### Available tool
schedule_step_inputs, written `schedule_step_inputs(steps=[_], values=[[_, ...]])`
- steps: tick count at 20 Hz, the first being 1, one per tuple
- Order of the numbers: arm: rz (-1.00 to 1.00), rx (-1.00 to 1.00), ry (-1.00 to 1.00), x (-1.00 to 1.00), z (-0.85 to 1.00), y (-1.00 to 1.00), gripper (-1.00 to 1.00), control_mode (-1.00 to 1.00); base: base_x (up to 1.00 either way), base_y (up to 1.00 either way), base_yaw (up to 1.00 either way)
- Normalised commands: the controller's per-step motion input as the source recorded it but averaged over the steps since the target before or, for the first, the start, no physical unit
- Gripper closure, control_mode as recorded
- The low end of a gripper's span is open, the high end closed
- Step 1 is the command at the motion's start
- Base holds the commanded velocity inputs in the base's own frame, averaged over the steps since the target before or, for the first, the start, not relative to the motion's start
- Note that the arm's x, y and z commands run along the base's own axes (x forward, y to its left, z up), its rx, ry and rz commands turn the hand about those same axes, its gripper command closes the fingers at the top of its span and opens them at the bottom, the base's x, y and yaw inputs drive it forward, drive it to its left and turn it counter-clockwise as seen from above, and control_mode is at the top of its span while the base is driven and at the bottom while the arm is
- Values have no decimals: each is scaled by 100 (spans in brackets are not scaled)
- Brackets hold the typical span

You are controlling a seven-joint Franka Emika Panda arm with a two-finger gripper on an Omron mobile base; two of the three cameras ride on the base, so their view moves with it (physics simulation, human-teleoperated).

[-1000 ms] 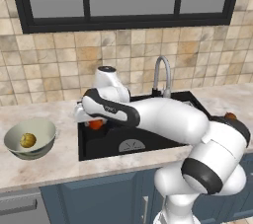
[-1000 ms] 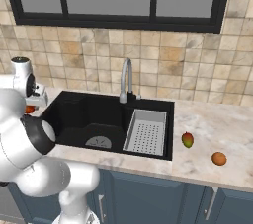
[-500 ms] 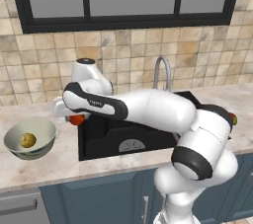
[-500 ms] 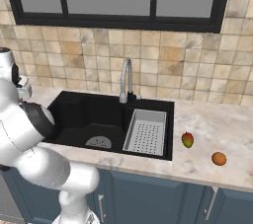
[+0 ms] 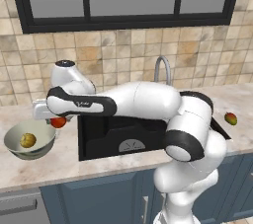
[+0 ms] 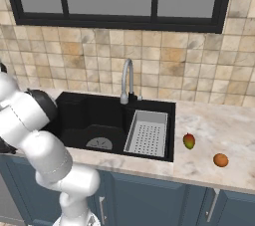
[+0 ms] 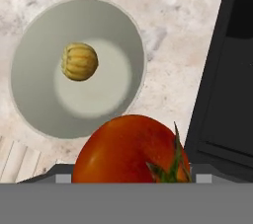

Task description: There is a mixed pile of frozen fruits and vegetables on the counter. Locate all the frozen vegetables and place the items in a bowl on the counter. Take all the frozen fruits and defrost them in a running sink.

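We have our pincer (image 5: 55, 119) clamped on the small round red tomato (image 5: 58, 122), just beside the rim of the wide pale grey-green glossy bowl (image 5: 42, 141) on the beige marbled tabletop (image 5: 64, 161)

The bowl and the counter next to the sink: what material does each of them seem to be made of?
The bowl looks like glazed ceramic: pale grey-green, smooth, with a soft sheen on its wall; plastic is also possible. The counter looks like polished stone, likely marble: beige with cloudy veins and a thick pale edge. Since the scene is rendered, both are only impressions.
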Motion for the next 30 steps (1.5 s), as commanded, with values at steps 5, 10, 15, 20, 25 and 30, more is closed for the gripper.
schedule_step_inputs(steps=[5,10,15,20,25,30], values=[[0,-1,0,11,-5,40,100,-100,0,0,0],[0,-9,0,24,-12,33,100,-100,0,0,0],[0,-10,0,31,-21,33,100,-100,0,0,0],[0,-2,0,33,-22,38,100,-100,0,0,0],[0,-4,0,7,-26,41,100,-100,0,0,0],[0,-6,0,-12,-17,21,-100,-100,0,0,0]])
